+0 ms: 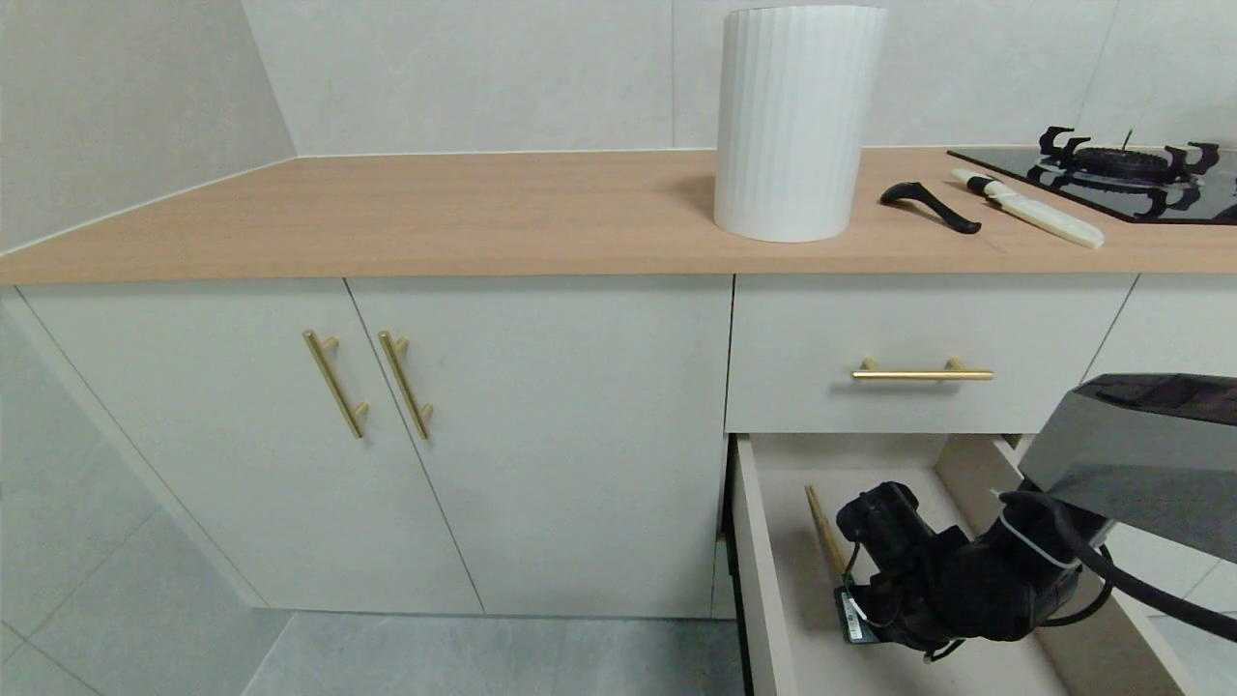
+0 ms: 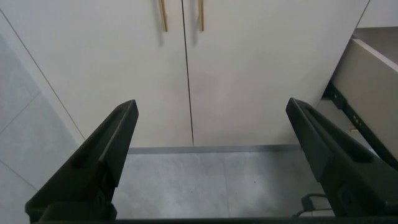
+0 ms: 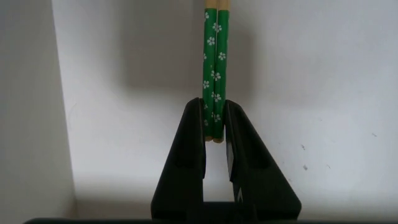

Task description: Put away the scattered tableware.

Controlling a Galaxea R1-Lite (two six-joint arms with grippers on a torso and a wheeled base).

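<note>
Right hand [image 3: 214, 121]: inside the open lower drawer [image 1: 759, 561], fingers pressed onto a pair of chopsticks [image 3: 214, 62], pinching them at the green, white-flowered end; the plain wooden end points towards the drawer's back; the pair runs near the drawer's left wall; cannot tell whether it touches the drawer floor.

Left hand [image 2: 210, 109]: fingers spread wide, nothing between them; held low over the tiled floor [image 2: 205, 180], facing the double cabinet doors [image 1: 387, 435] with gold handles.

Desk [image 1: 483, 213]: tall white ribbed container [image 1: 792, 121] upright; just to its right a black curved utensil [image 1: 928, 205] lying flat; beside that a white-bladed knife [image 1: 1029, 208], near the edge of the black hob [image 1: 1111, 174]; upper drawer [image 1: 918, 338] closed.
</note>
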